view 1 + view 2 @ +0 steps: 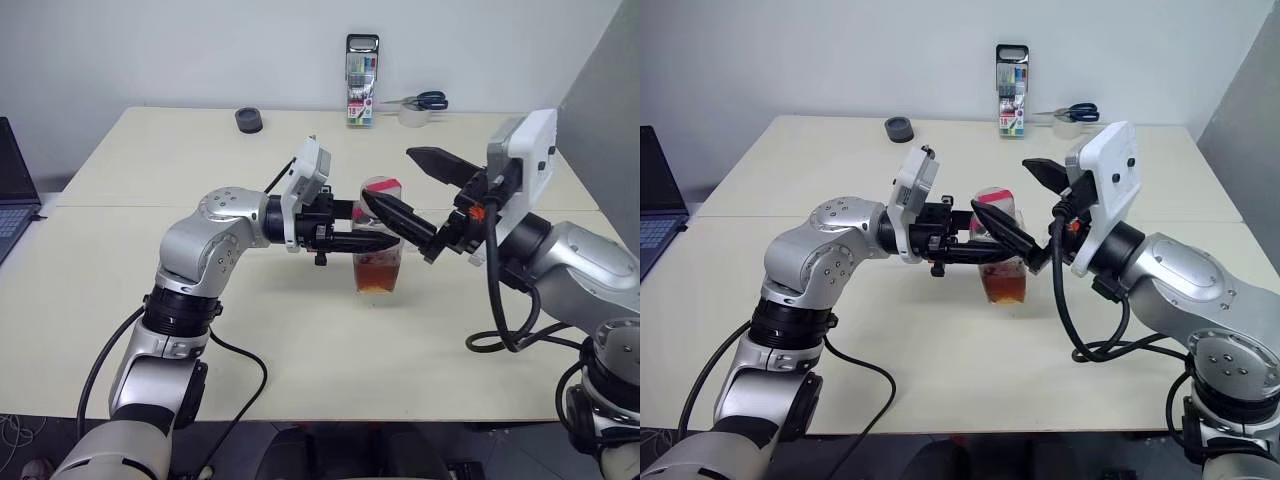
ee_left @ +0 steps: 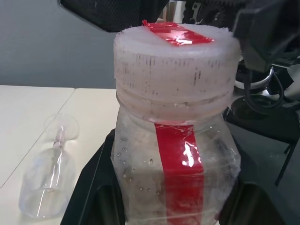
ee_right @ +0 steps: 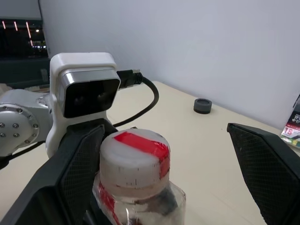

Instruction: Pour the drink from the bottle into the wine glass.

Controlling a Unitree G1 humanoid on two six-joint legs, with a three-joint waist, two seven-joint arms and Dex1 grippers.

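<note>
We see our left hand (image 1: 385, 240) clenched on the bottle (image 1: 379, 240), which is held upright above the desk (image 1: 150, 260) near its middle, the drink (image 1: 377, 272) sitting low in its body and the cap (image 3: 135, 157) still on; the wine glass (image 2: 49, 174) shows in the left wrist view lying on its side on the desk, not standing, so we judge nothing can be poured into it as it lies; further right, our right hand (image 1: 405, 185) is spread wide around the cap, one finger right beside it and the other well clear of it, apparently ready to close on it. If we close off-centre, the cap may slip or the bottle twist in the left hand's hold; if the left hold is too loose, turning the cap could tip the bottle and spill the drink; and the fallen glass could roll if nudged.
</note>
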